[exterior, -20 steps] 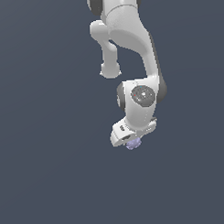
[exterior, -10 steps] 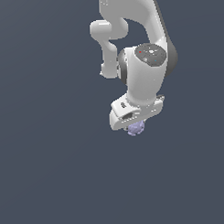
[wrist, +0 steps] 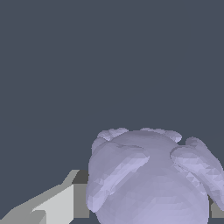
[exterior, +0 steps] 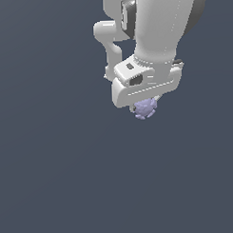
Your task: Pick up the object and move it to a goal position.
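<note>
The object [exterior: 145, 108] is a small pale lavender lump with a knobbly surface, hanging just under the white hand of my arm in the exterior view. My gripper [exterior: 146, 106] is shut on it, and the hand hides most of the fingers. In the wrist view the object [wrist: 151, 179] looms large and bumpy, with one grey-and-white finger [wrist: 61, 201] pressed against its side. It is held well off the flat dark ground.
The white arm [exterior: 158, 36] fills the upper middle of the exterior view, with its elbow link [exterior: 111, 42] behind it. All around is plain dark grey-blue ground.
The arm and the held object have climbed higher and drawn closer to the exterior camera, so both look larger now. The grip on the lump has stayed the same.
</note>
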